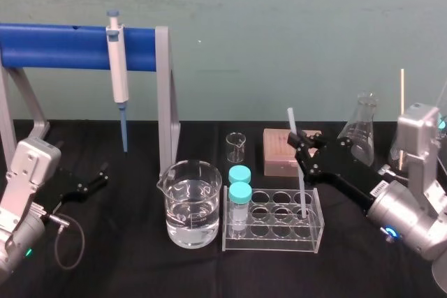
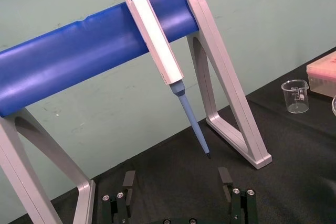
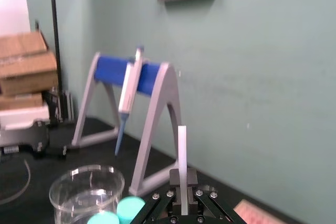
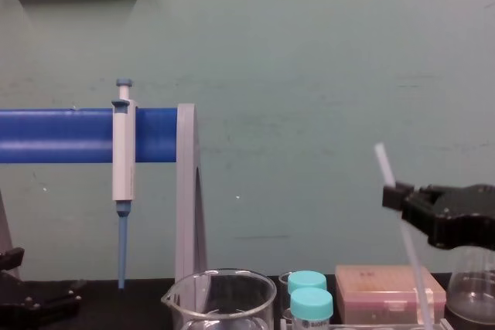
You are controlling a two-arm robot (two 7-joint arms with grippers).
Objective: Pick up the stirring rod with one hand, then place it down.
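The stirring rod [image 1: 302,185] is a thin translucent white stick, tilted, with its lower end inside a hole of the clear tube rack [image 1: 274,244]. My right gripper [image 1: 299,149] is shut on the rod's upper part, and the rod's top sticks out above the fingers. In the right wrist view the rod [image 3: 182,145] rises from between the closed fingers of that gripper [image 3: 182,184]. The chest view shows the rod [image 4: 384,164] leaning through the black right gripper [image 4: 400,195]. My left gripper [image 1: 98,176] rests low at the table's left, open [image 2: 177,182] and empty.
A beaker of water [image 1: 192,211] stands left of the rack, and two teal-capped vials [image 1: 239,193] sit in the rack's left end. Behind are a small beaker [image 1: 236,148], a pink tip box [image 1: 279,153] and a conical flask [image 1: 362,127]. A pipette [image 1: 117,68] hangs on the blue-barred stand [image 1: 56,47].
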